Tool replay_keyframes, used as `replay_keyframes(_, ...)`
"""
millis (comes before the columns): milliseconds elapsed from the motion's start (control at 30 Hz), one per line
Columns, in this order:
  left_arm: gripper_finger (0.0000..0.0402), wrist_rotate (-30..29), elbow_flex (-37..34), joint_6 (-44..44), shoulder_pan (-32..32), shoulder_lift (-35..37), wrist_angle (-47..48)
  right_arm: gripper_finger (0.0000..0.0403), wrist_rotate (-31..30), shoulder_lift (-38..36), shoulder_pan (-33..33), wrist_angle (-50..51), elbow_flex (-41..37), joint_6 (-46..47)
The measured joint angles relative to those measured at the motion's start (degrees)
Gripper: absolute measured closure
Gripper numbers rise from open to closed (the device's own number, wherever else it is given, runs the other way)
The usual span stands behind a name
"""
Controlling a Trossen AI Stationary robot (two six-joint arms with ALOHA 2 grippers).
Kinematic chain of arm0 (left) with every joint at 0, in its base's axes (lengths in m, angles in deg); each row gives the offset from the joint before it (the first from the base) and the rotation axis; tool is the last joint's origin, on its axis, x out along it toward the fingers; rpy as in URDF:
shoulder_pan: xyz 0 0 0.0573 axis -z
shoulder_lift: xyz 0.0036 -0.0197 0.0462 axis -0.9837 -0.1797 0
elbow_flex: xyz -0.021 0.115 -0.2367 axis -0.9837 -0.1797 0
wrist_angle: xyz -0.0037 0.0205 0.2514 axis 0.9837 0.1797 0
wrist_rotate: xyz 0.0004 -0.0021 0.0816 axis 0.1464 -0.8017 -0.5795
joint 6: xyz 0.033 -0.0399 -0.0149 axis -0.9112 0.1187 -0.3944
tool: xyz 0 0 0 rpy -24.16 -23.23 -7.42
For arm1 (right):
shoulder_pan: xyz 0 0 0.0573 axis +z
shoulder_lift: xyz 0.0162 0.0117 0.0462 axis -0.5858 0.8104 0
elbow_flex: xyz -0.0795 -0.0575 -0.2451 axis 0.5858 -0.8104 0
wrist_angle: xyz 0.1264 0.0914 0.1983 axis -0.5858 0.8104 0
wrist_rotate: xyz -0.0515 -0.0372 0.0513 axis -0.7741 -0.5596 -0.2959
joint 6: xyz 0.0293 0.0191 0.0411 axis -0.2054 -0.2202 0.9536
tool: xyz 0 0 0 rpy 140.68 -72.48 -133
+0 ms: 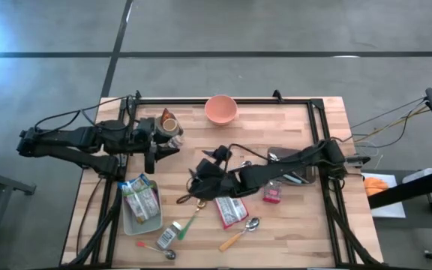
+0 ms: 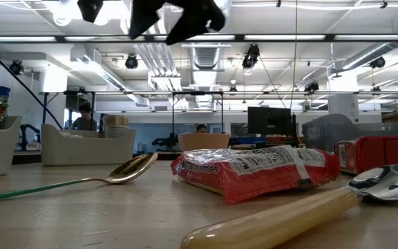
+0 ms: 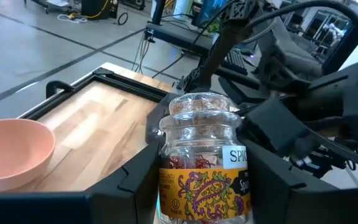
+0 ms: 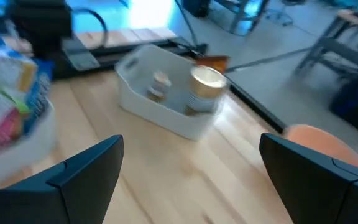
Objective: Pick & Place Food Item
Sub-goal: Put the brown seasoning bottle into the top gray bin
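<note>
A glass spice jar point(image 3: 201, 155) with a patterned yellow label and reddish contents stands between the fingers of my left gripper point(image 3: 201, 177), which is shut on it. In the high view this gripper point(image 1: 165, 136) and the jar point(image 1: 170, 124) are at the table's far left. My right gripper point(image 1: 199, 174) hangs open over the table's middle, above a red food packet point(image 1: 231, 211), and holds nothing. Its wrist view shows the fingers wide apart around the open gripper point(image 4: 191, 171). A pink bowl point(image 1: 220, 109) sits at the far edge. My left gripper pinches the jar's body point(image 3: 166, 177) between its two fingers, one on each side below the lid. The fingers come nearly level from the table's left. The jar stands upright in the hold. Its base is outside the frame, so whether it rests on anything does not show.
A white tray point(image 1: 128, 216) with snack bags lies near left. A pink packet point(image 1: 274, 194), a small white-capped jar and three spoons point(image 1: 240, 234) point(image 1: 192, 219) point(image 1: 157, 250) lie around the red packet. A white bin point(image 4: 166, 106) holding a gold-lidded jar appears in the right wrist view.
</note>
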State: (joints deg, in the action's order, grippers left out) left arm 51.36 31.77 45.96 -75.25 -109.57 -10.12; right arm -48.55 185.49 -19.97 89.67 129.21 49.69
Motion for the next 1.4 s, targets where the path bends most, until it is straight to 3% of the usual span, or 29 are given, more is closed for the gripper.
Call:
replay_keyframes(167, 0.022, 0.0, 0.0, -0.4, 0.0, 1.7, 0.1, 0.0031, 2.6, 2.2, -0.9, -2.4, 0.0, 0.0)
replay_keyframes(467, 0.022, -0.5, -1.4, -2.8, 0.0, 3.5, -3.0, 0.0031, -0.2, 1.4, 1.2, -9.3, -4.2, 1.3)
replay_keyframes(567, 0.022, -0.4, -3.7, -3.2, 0.0, 3.2, -6.1, 0.0031, 0.2, -1.1, 2.7, -19.5, -8.5, -3.5)
replay_keyframes(667, 0.022, 0.4, -6.4, -3.1, 0.0, 3.4, -9.3, 0.0031, 4.4, -6.0, 4.0, -33.2, -15.8, -9.3)
replay_keyframes(900, 0.022, 6.3, -12.9, -6.4, 0.5, 3.3, -24.6, 0.0031, 23.9, -18.7, 3.4, -74.4, -38.2, -14.4)
replay_keyframes(1000, 0.022, 8.9, -15.8, -8.5, 0.7, 2.3, -33.6, 0.0031, 27.6, -20.1, 2.2, -85.5, -43.6, -16.0)
replay_keyframes(1133, 0.022, 9.3, -17.6, -8.6, 0.7, -1.4, -42.1, 0.0031, 28.0, -20.1, 0.9, -87.3, -44.9, -17.4)
replay_keyframes(1400, 0.022, 10.1, -13.8, -11.1, 0.7, -12.8, -48.7, 0.0031, 28.2, -19.0, -0.9, -82.6, -39.6, -20.7)
